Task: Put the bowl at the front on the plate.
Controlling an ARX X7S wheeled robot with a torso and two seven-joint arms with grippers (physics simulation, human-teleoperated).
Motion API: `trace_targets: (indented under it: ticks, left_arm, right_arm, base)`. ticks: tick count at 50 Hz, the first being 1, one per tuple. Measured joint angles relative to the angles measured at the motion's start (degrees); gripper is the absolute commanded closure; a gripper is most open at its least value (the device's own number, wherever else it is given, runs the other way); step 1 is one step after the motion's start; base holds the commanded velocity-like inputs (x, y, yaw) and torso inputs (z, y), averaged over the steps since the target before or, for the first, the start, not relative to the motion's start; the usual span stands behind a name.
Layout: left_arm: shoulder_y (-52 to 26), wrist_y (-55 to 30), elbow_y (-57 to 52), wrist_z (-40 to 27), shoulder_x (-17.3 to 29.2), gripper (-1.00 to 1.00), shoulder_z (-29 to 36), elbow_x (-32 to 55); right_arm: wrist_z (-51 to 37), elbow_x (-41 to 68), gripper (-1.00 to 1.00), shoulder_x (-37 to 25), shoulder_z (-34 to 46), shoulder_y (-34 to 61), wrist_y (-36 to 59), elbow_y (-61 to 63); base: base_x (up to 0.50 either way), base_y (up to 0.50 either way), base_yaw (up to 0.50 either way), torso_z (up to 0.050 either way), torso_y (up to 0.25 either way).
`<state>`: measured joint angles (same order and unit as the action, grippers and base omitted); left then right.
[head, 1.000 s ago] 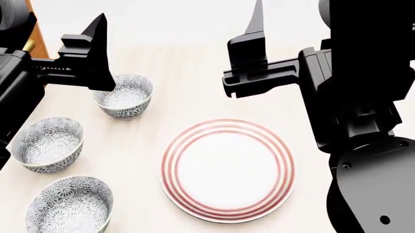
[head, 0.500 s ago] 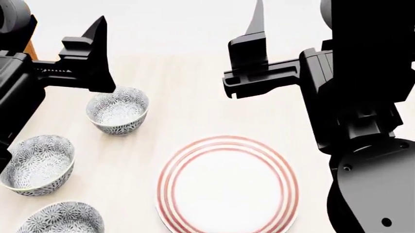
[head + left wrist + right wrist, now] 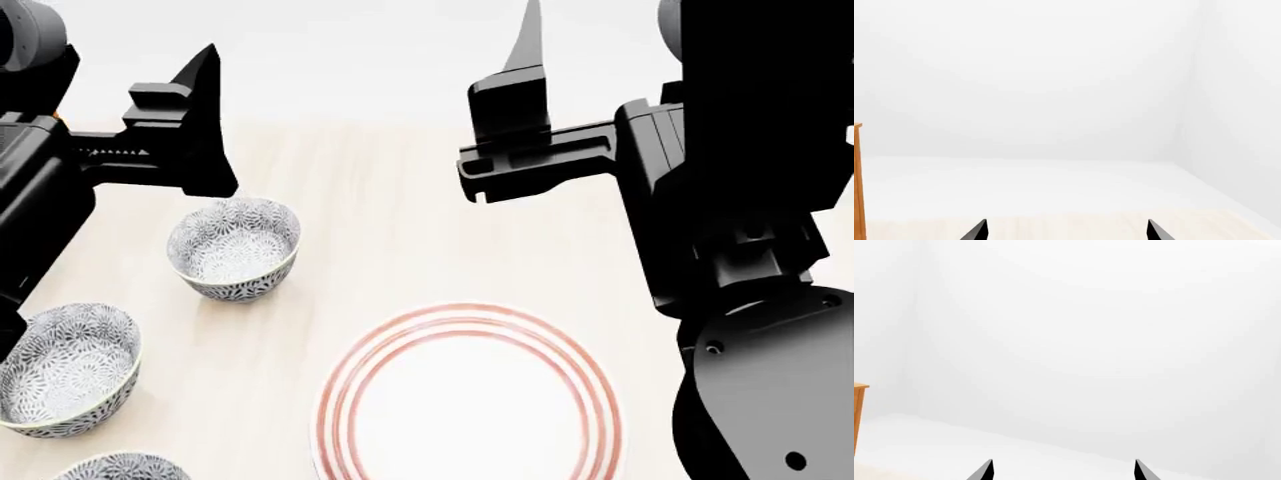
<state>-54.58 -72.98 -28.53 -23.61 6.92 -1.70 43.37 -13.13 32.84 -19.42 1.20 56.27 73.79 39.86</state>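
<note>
Both the left tool and right tool hover released and empty above the counter, presumably pre-approach, while the bowl sits barely visible beside the plate.

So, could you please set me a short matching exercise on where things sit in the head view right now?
Things:
1. plate
2. far bowl
3. middle bowl
4. right gripper

Places or states:
A. cut off by the view's left edge
B. raised above the table, holding nothing
C. just below the left gripper
D. red-ringed, cut off by the view's bottom edge

Pairs: 1-D, 2-C, 3-A, 4-B
</note>
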Motion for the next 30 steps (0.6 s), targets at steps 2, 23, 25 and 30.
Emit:
trace_targets:
  ticks: [2,23,25,30]
  left_arm:
    - [-0.08,-0.71,0.37,-0.48,-0.23,-1.0,-0.5,0.49]
    - [-4.19,-13.98,6.69,-14.73,-2.94,-1.0,-6.91,13.69]
    - [-4.22,-14.43,7.42,-16.5,-2.68,-1.0,-6.71,15.54]
    - [-3.96,-14.9,8.97,-20.05,-1.9,-1.0,-5.87,19.47]
  right_arm:
    - [0.03,0.04,-1.0,-0.07,0.06,-0.06,-0.15,0.0]
    - [-0.15,0.65,-1.0,-0.69,-0.2,-0.62,-0.92,0.25]
    - [-0.2,0.72,-1.0,-0.74,-0.27,-0.66,-0.97,0.31]
    - [-0.3,0.81,-1.0,-0.87,-0.36,-0.84,-1.2,0.39]
  base:
    - [0.0,0.0,0.0,0.0,0.0]
    - [0.0,0.0,0.0,0.0,0.0]
    - [0.0,0.0,0.0,0.0,0.0]
    - [0.0,0.0,0.0,0.0,0.0]
